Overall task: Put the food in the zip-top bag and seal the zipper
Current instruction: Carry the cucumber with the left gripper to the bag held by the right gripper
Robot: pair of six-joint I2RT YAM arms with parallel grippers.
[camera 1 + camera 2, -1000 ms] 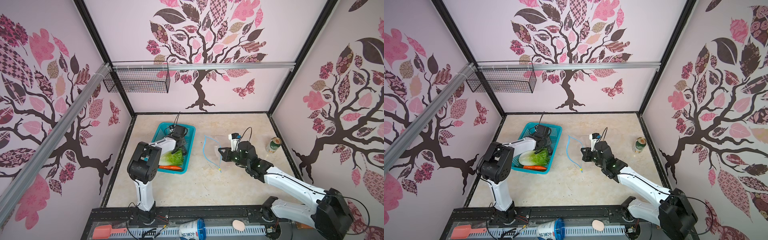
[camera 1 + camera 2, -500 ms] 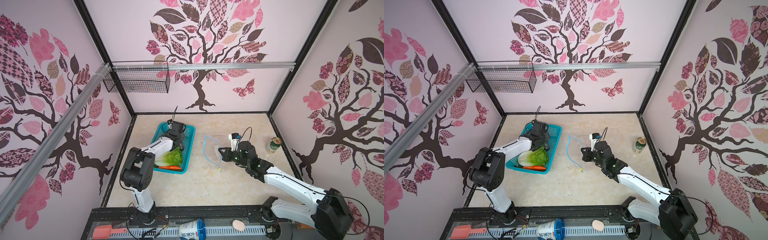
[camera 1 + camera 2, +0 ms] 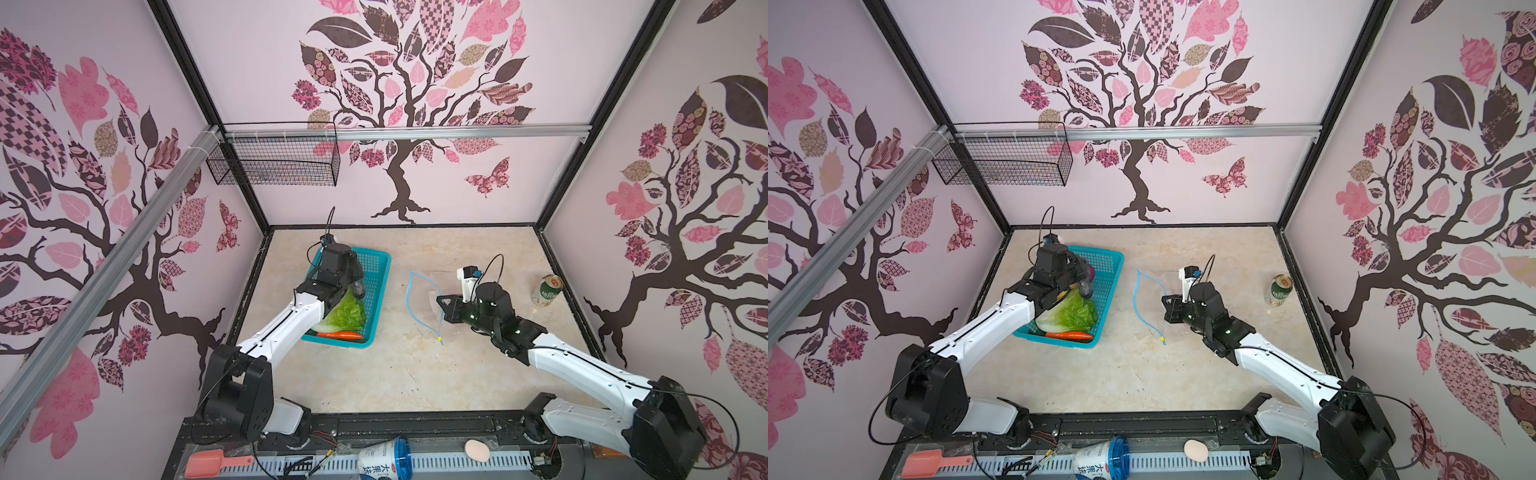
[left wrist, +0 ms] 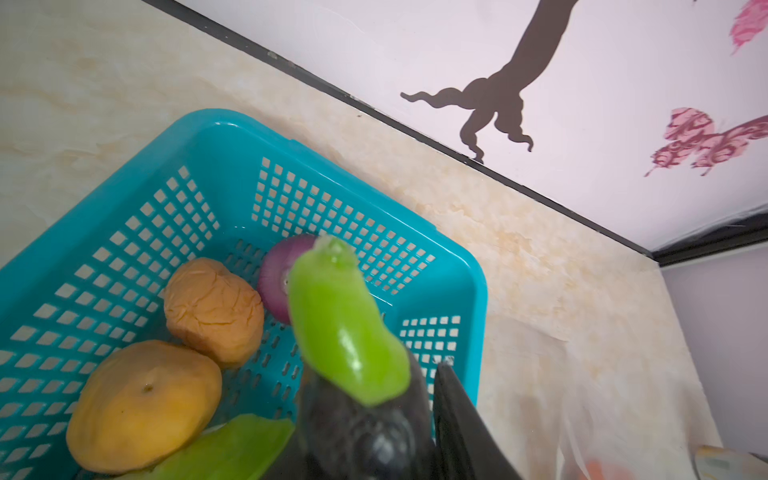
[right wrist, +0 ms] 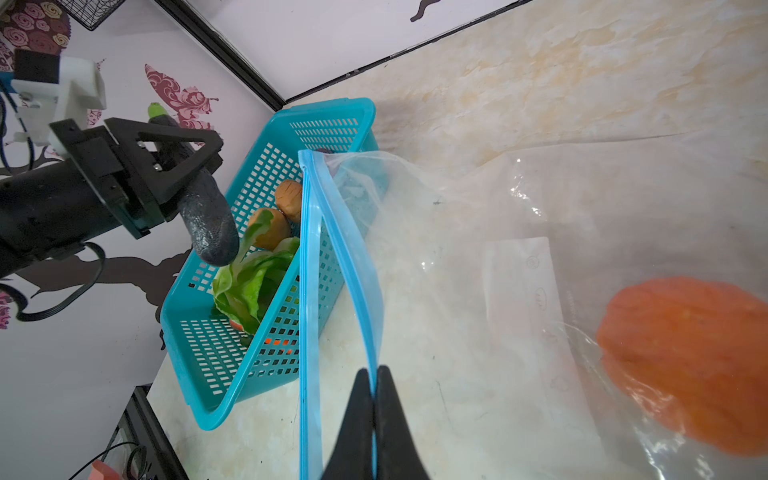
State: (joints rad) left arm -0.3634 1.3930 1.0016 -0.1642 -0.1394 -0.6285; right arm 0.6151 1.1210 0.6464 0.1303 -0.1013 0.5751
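My left gripper (image 3: pixel 352 277) is shut on the dark eggplant (image 4: pixel 365 432) with the green cap and holds it above the teal basket (image 3: pixel 377 266); the eggplant (image 5: pixel 208 224) hangs down from the jaws. In the basket lie green lettuce (image 3: pixel 347 313), a carrot (image 3: pixel 340 335), two tan potatoes (image 4: pixel 214 309) and a purple onion (image 4: pixel 276 282). My right gripper (image 5: pixel 374 374) is shut on one lip of the light-blue zipper (image 5: pixel 345 249) and holds the clear zip-top bag (image 5: pixel 540 208) open. The orange pumpkin (image 5: pixel 690 357) lies inside the bag. The yellow slider (image 3: pixel 439 341) is at the zipper's near end.
A green drink can (image 3: pixel 547 291) stands near the right wall. A black wire basket (image 3: pixel 274 160) hangs on the back left rail. On the front rail lie a pale egg-shaped object (image 3: pixel 477 450), a cup (image 3: pixel 384 459) and a pink scoop (image 3: pixel 216 462).
My left gripper has come up out of the basket with the eggplant, and the left arm's elbow has swung down and to the left. The right arm and the bag have not moved.
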